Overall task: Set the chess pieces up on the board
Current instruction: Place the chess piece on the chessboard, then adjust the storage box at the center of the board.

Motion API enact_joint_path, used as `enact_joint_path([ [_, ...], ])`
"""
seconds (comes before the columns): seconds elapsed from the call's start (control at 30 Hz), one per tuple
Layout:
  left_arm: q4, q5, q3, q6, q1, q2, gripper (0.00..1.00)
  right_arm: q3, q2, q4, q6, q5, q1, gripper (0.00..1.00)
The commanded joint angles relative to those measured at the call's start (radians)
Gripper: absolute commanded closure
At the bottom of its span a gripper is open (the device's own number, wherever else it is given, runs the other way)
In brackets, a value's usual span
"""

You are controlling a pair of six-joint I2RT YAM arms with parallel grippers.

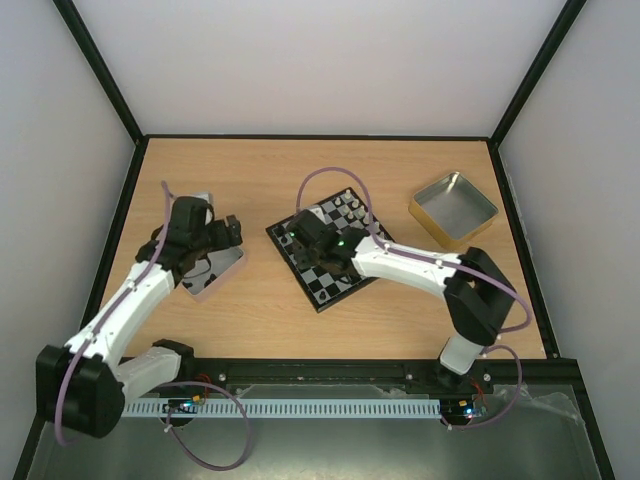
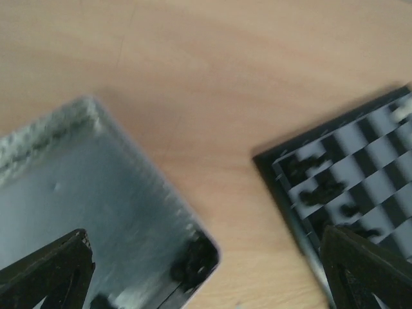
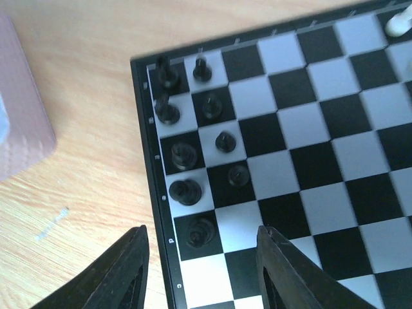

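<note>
Left gripper (image 2: 206,277) and right gripper (image 3: 201,273) spread above wooden table (image 1: 260,315); pale walls (image 1: 320,60) around.

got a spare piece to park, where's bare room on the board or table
Bare: middle squares of the board, between the black pieces and the white piece; the wood between the grey tin and the board. Crowded: the two edge columns where the black pieces stand.

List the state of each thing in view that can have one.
Small black-and-grey square chessboard, lying flat, partly set up.
Black chess pieces, standing along one board edge.
Silvery-white chess pieces, standing at the opposite side.
Shallow silvery metal tin, open, some dark pieces in one corner.
Brass-coloured square metal tin, open.
Left gripper, open, above the silvery tin.
Right gripper, open, astride one black piece.
</note>
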Motion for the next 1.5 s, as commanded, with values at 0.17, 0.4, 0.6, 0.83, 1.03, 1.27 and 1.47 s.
enact_joint_path([
  [0.17, -0.175, 0.059, 0.017, -0.032, 0.018, 0.248, 0.21, -0.106, -0.177, 0.07, 0.078, 0.112, -0.018, 0.54],
  [0.4, -0.178, 0.161, 0.04, -0.001, 0.017, 0.34, 0.36, -0.173, -0.243, 0.096, 0.089, 0.12, -0.041, 0.54],
  [0.6, -0.176, 0.209, 0.038, 0.022, 0.013, 0.352, 0.4, -0.2, -0.256, 0.113, 0.091, 0.117, -0.051, 0.54],
  [0.83, -0.171, 0.183, 0.052, 0.012, 0.005, 0.42, 0.64, -0.213, -0.262, 0.122, 0.092, 0.115, -0.058, 0.54],
  [1.03, -0.158, 0.158, 0.079, -0.016, -0.016, 0.455, 0.8, -0.234, -0.281, 0.125, 0.099, 0.12, -0.061, 0.54],
  [1.27, -0.116, 0.135, 0.119, -0.126, -0.027, 0.514, 0.93, -0.244, -0.297, 0.123, 0.099, 0.125, -0.064, 0.54],
  [1.47, -0.054, 0.117, 0.146, -0.223, -0.029, 0.549, 0.98, -0.251, -0.309, 0.122, 0.098, 0.127, -0.064, 0.54],
])
